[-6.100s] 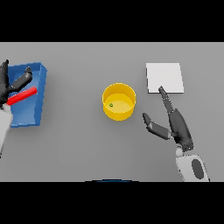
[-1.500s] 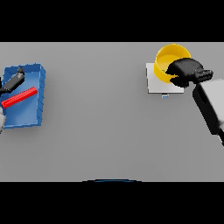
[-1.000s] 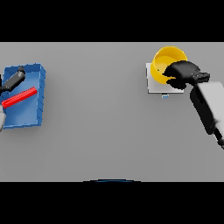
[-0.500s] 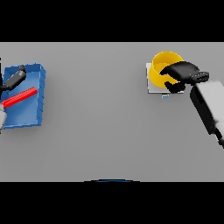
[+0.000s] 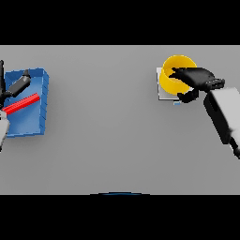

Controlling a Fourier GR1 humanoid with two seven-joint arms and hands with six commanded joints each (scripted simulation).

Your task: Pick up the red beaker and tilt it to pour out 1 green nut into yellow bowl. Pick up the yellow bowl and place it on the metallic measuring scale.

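The yellow bowl [image 5: 172, 75] sits at the far right, over the pale square measuring scale [image 5: 164, 93], which it mostly covers; whether it rests on the plate or hangs just above it I cannot tell. My right hand [image 5: 198, 78] is opening around the bowl's right rim, fingers over the edge and thumb curled below. The red beaker [image 5: 22, 103] lies slanted in the blue tray [image 5: 41, 101] at the far left. My left hand [image 5: 17, 86] hovers over the tray's back left corner with straight fingers, just above the beaker. No green nut is visible.
The grey table [image 5: 108, 122] stretches between the tray and the scale. My right forearm [image 5: 224, 113] slants in from the right edge. A small blue mark [image 5: 176, 103] shows at the scale's front edge.
My right hand has carried the yellow bowl a little left and toward me, further over the scale. The left hand has shifted slightly above the tray; the beaker has not moved.
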